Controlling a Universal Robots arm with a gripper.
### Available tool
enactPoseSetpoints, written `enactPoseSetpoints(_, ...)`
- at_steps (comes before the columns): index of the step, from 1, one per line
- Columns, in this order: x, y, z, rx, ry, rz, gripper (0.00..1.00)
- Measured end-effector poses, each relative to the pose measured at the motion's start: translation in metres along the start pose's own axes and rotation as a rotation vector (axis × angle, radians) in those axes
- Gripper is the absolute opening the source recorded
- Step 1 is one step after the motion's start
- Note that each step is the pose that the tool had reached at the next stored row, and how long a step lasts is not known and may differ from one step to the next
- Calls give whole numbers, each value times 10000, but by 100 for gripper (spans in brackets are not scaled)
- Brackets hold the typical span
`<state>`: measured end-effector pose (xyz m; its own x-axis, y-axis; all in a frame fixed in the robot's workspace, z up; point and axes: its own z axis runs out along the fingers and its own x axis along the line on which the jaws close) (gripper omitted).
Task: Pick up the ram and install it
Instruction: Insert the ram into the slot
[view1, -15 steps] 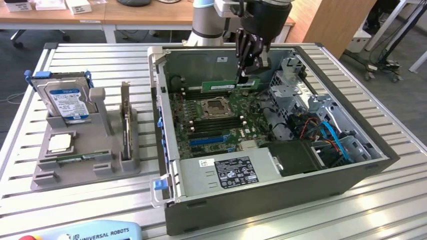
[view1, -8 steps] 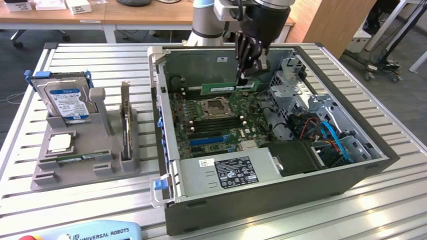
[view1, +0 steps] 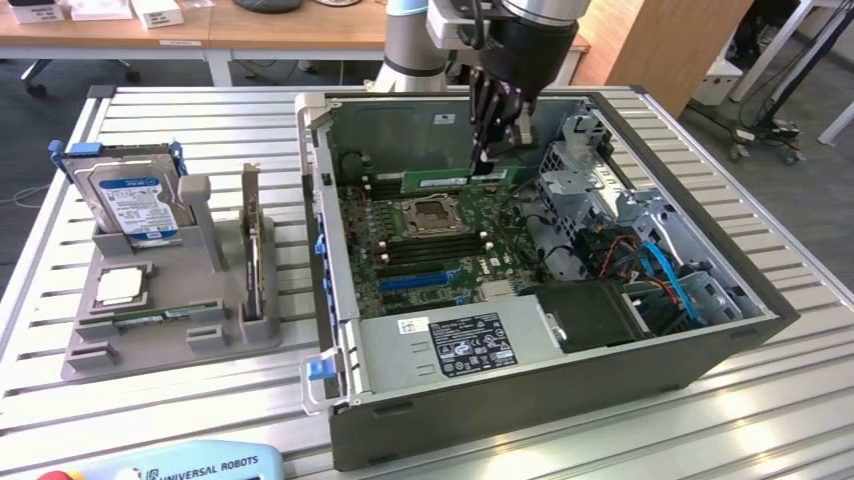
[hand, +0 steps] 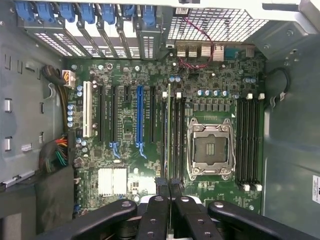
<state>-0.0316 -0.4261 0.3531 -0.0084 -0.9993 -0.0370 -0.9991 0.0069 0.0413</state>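
While the blue-cased teach pendant (view1: 174, 465) is lying at the near edge of the slatted metal table (view1: 747, 420), the grey moulded parts holder (view1: 160, 330) beside it is keeping a blue-labelled silver hard drive (view1: 134, 205) and a tall expansion card (view1: 251, 235) standing on edge, probably so that a tool can be reaching their top edges.

Just past it, the open dark-grey computer case (view1: 534, 400) is lying on its side, which is turning the green motherboard (view1: 441, 250) upward for work from above.

Deeper in the case, the black two-fingered gripper (view1: 483, 160) is reaching straight down with its jaws pinched narrow on the ram (view1: 454, 180), a thin green circuit-board stick. It is gripping the stick towards one end of its upper edge, and the stick is hanging level with its contact edge pointing down.

In the wrist view the ram (hand: 169, 130) is showing edge-on below the gripper (hand: 168, 186), running along the black memory slots just beside the square metal processor socket (hand: 210, 147). Whether it is seated there, I cannot tell.
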Motion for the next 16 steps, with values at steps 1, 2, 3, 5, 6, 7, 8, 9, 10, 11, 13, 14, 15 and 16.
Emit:
enactPoseSetpoints(1, 0, 0, 4, 1, 0, 10, 12)
enactPoseSetpoints(2, 0, 0, 9, 1, 0, 26, 12)
enactPoseSetpoints(3, 0, 0, 13, 2, -2, 45, 12)
enactPoseSetpoints(5, 1, -1, 20, 3, -3, 95, 12)
enactPoseSetpoints(6, 1, -1, 24, 5, -5, 129, 12)
enactPoseSetpoints(7, 1, -1, 27, 5, -6, 159, 12)
enactPoseSetpoints(8, 1, -1, 30, 7, -8, 190, 12)
enactPoseSetpoints(9, 1, -1, 30, 7, -7, 208, 12)
enactPoseSetpoints(10, 1, -1, 30, 7, -7, 208, 12)
enactPoseSetpoints(11, 1, -1, 30, 7, -7, 209, 12)
enactPoseSetpoints(13, 1, -1, 35, 9, -10, 208, 12)
enactPoseSetpoints(14, 1, -2, 45, 9, -13, 208, 12)
enactPoseSetpoints(15, 2, -2, 56, 10, -11, 208, 12)
enactPoseSetpoints(16, 2, -3, 69, 9, -9, 208, 12)
